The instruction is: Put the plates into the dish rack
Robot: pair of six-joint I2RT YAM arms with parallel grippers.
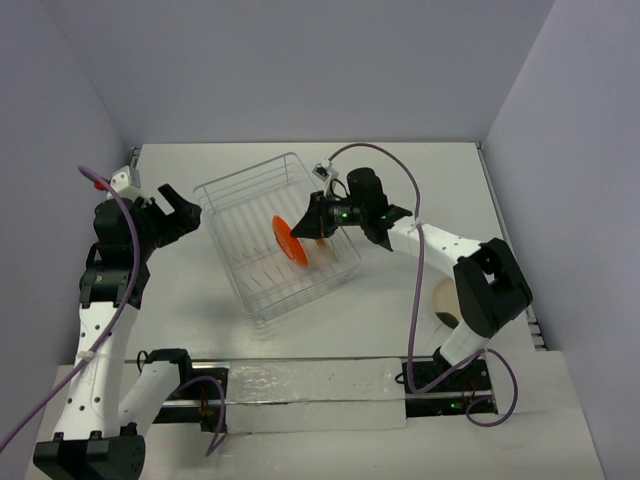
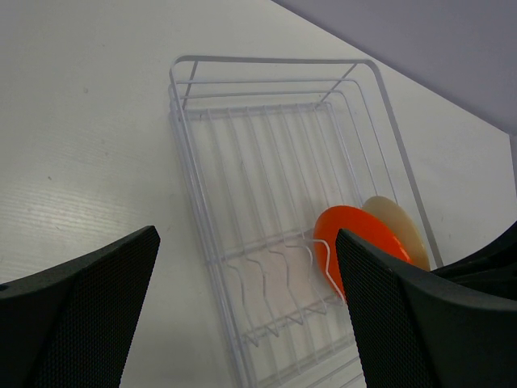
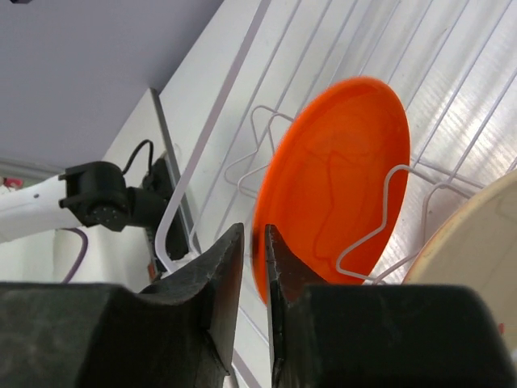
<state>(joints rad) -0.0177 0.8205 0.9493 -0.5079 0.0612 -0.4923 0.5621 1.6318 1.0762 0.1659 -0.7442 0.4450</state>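
- Most of a third plate (image 1: 443, 298) is hidden behind my right arm's elbow; I see only a beige arc lying on the bench (image 1: 420, 170).
- In the right wrist view the cream plate (image 3: 477, 267) is cut off by the frame edge.
- My right arm reaches in from the right over the dish rack (image 1: 232, 190). The left arm stands upright, left of the rack and apart from it.
- The right tool (image 3: 254, 238) has its jaws a narrow slit apart, astride the rim of the orange plate (image 3: 339, 178).
- That plate stands on edge between the slot wires, with the cream plate just beside it. I cannot tell whether the pads press the rim.
- The left tool (image 2: 246, 242) gapes wide and holds nothing.
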